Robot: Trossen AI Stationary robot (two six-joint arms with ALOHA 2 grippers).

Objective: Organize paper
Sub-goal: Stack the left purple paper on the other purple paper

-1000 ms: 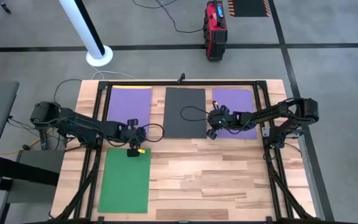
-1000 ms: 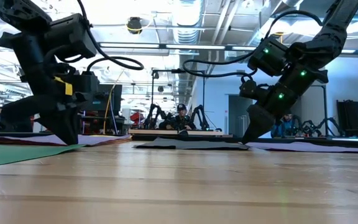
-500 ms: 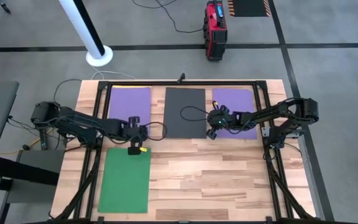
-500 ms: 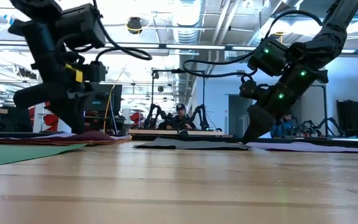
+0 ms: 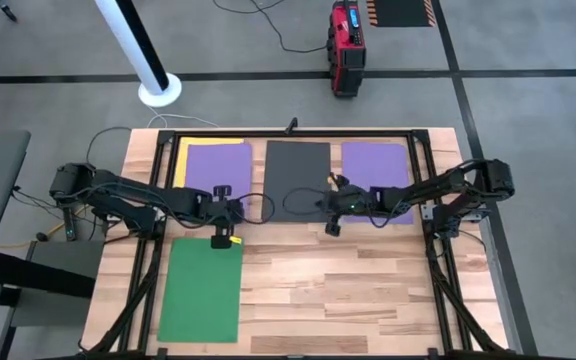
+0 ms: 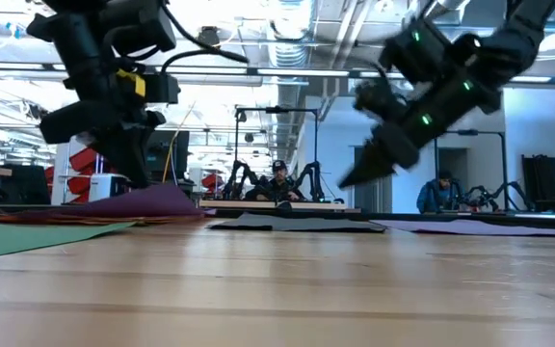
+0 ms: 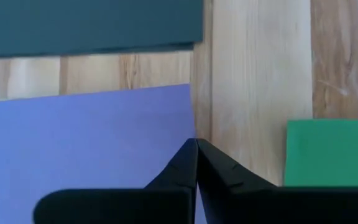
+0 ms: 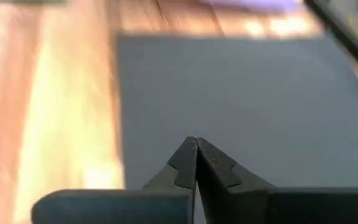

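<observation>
Paper sheets lie on the pale tabletop in a far row, with one nearer the front. At far left a purple sheet now sits askew, and a yellow sheet shows along its far and left edges; half a second ago only a thin yellow strip showed there, so the top sheet has been dragged off the one beneath. The left gripper rests at that purple sheet's near right corner, and its wrist view shows the jaws together, tips pinched right at the corner of the purple; in the low view the corner is lifted off the wood into a ridge. Just in front lies the green sheet, flat and apart from the gripper. In the middle of the row is the dark grey sheet. The right gripper has left the right purple sheet, where it stood a second ago, and hangs raised above the grey sheet's near right corner, jaws together on nothing. The right purple sheet lies flat and uncovered.

In my judgement the left arm is peeling the purple sheet away to separate the stack, while the right arm is shifting toward the grey sheet as its next piece; sorting is in an early stage.
</observation>
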